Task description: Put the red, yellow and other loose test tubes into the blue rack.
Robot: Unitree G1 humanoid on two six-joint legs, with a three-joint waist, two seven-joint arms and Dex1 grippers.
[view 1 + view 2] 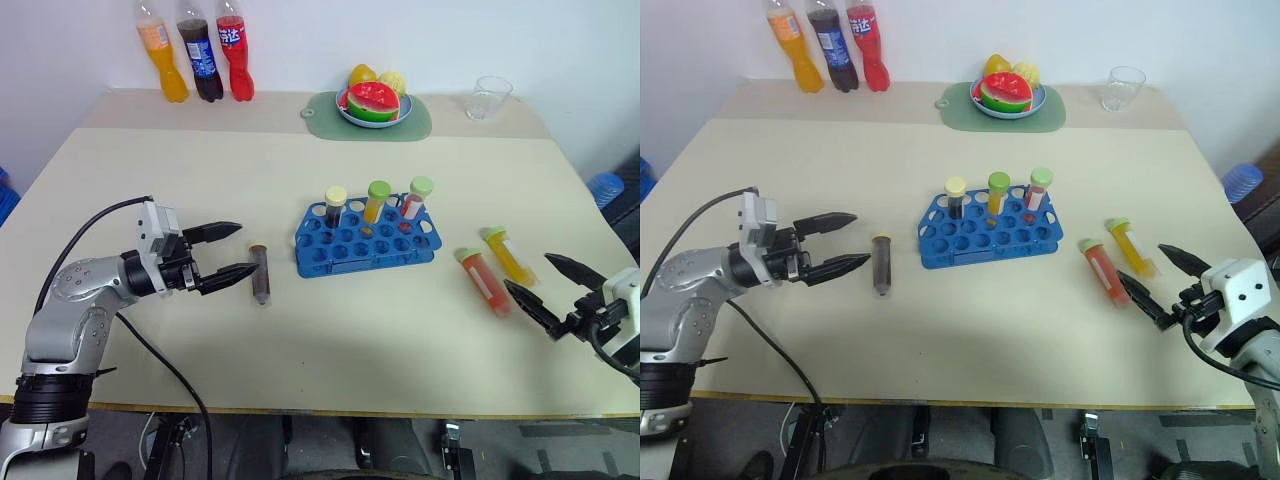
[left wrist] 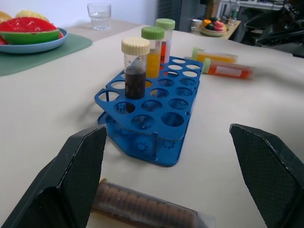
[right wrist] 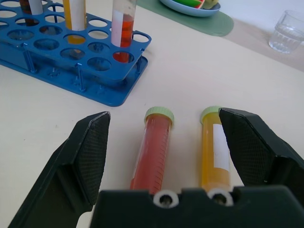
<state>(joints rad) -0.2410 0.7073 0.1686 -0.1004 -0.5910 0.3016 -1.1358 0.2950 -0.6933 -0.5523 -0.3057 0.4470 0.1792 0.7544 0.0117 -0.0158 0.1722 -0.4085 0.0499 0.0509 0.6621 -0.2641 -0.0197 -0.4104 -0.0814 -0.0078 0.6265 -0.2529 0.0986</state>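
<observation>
The blue rack (image 1: 345, 250) sits mid-table with three capped tubes standing in its back row. A loose dark brown test tube (image 1: 261, 272) lies left of the rack. My left gripper (image 1: 248, 249) is open, level and just left of it, with the tube lying between and ahead of its fingertips (image 2: 142, 206). The red tube (image 1: 484, 280) and the yellow tube (image 1: 509, 254) lie side by side right of the rack, green caps toward the far side. My right gripper (image 1: 528, 271) is open just to the right and front of them, fingers straddling both tubes (image 3: 153, 152), touching neither.
Three soda bottles (image 1: 195, 55) stand at the far left edge. A blue plate of fruit (image 1: 373, 103) on a green mat and a clear glass (image 1: 489, 97) are at the back. The table's front edge lies close below both arms.
</observation>
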